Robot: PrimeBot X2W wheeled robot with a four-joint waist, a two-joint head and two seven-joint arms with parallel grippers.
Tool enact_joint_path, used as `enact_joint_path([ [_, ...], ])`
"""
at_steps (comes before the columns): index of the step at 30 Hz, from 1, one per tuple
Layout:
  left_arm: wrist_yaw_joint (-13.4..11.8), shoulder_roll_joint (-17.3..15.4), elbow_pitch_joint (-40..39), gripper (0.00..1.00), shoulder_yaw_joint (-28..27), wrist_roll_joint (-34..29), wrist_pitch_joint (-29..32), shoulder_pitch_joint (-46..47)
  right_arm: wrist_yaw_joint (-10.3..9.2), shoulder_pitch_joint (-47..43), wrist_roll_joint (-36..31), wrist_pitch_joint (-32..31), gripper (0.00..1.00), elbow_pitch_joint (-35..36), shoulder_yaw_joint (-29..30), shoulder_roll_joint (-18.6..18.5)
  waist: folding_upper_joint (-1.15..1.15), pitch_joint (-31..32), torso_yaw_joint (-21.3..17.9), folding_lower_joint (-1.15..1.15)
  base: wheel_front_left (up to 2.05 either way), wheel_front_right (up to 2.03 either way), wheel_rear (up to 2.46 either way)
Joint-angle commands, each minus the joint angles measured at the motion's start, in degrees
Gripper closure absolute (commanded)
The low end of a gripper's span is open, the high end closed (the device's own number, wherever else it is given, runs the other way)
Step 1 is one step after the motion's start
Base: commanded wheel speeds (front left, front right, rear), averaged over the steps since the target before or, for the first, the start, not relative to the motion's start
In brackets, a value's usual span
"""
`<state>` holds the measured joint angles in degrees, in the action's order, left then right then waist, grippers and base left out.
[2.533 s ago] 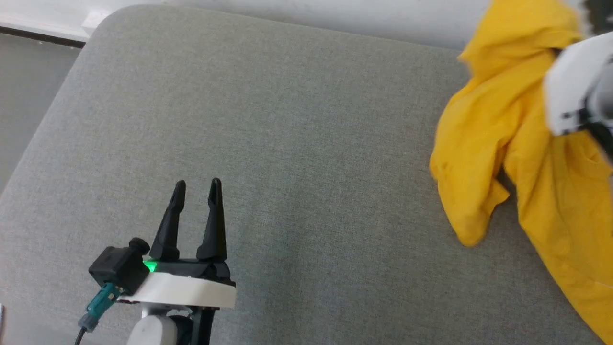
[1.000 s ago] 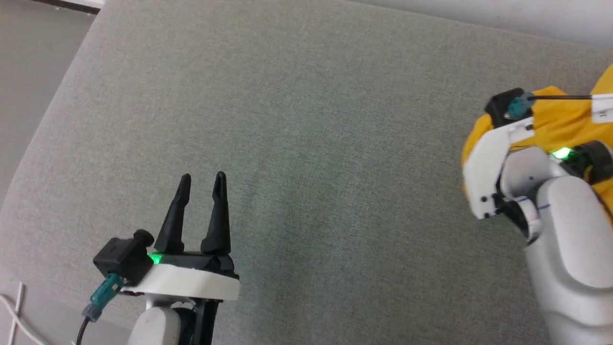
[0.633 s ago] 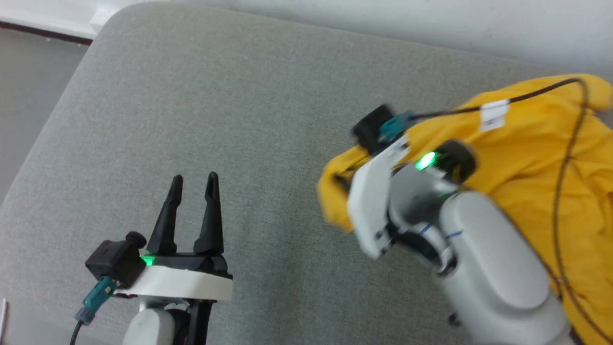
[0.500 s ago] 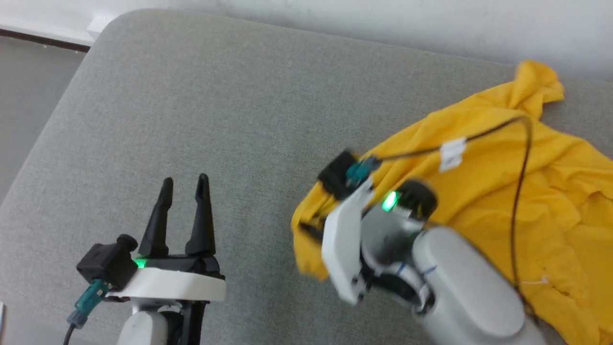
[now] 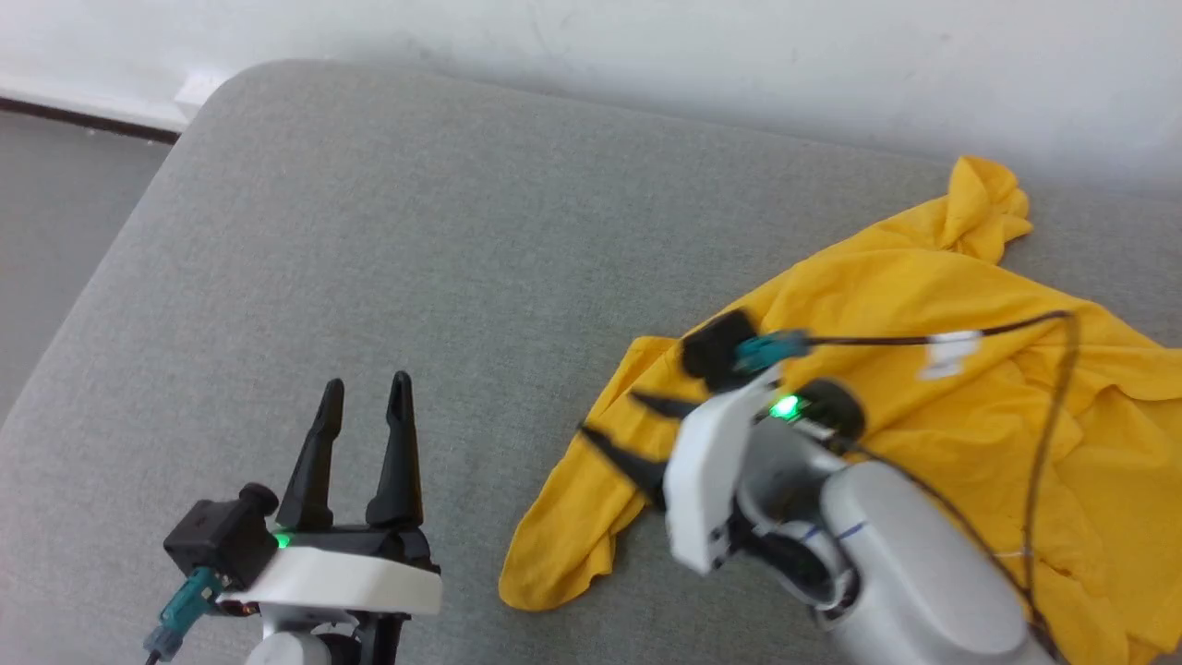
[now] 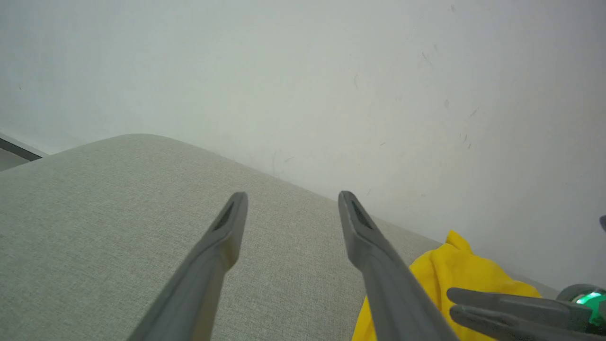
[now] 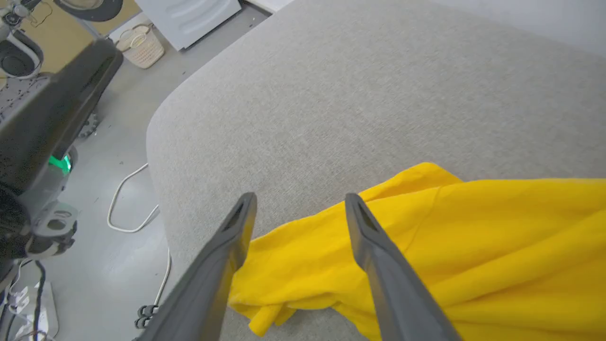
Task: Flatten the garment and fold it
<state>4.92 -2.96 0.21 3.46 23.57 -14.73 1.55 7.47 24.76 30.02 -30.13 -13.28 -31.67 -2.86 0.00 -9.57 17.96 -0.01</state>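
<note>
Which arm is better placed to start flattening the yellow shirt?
Probably right. The right gripper hangs open over the left end of the garment; the left gripper, also open, sits over bare cushion, apart from the cloth.

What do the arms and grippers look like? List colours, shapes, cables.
On left gripper and right gripper: two long tapering black fingers, white wrist plate, green light, black camera block with teal plug and dark cable; right forearm glossy pale grey.
</note>
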Motion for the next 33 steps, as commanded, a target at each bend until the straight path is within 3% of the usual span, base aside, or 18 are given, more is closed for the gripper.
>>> enact_joint_path([
  [1,-0.49,0.08,-0.49,0.0,0.0,-0.58,-0.27,-0.91,0.02,-1.41,-1.58,2.57,0.0,1.35,3.51,-0.02,0.0,1.72,-1.61,0.01,0.0,0.0,0.0],
  [11,-0.6,0.08,-2.79,0.0,-1.24,-2.35,-0.27,-3.71,0.02,-17.55,-14.8,22.52,0.0,16.64,32.99,-0.02,0.0,2.91,-6.42,0.01,0.0,0.0,0.0],
  [16,-0.31,0.08,-3.87,0.0,-1.97,-2.88,-0.27,-4.4,0.02,-24.2,-16.66,29.32,0.0,20.71,40.63,-0.02,0.0,2.52,-8.72,0.01,0.0,0.0,0.0],
  [22,-0.3,0.08,-4.74,0.0,-3.22,-2.79,-0.27,-6.17,0.02,-30.52,-15.86,35.96,0.0,19.93,45.45,-0.02,0.0,1.47,-11.97,0.01,0.0,0.0,0.0],
  [33,0.03,-0.77,-5.11,0.0,-2.25,-5.62,0.01,-3.9,0.02,-30.55,-13.41,42.32,0.0,15.69,45.02,-0.02,0.0,-0.54,-14.5,0.01,0.0,0.0,0.0],
])
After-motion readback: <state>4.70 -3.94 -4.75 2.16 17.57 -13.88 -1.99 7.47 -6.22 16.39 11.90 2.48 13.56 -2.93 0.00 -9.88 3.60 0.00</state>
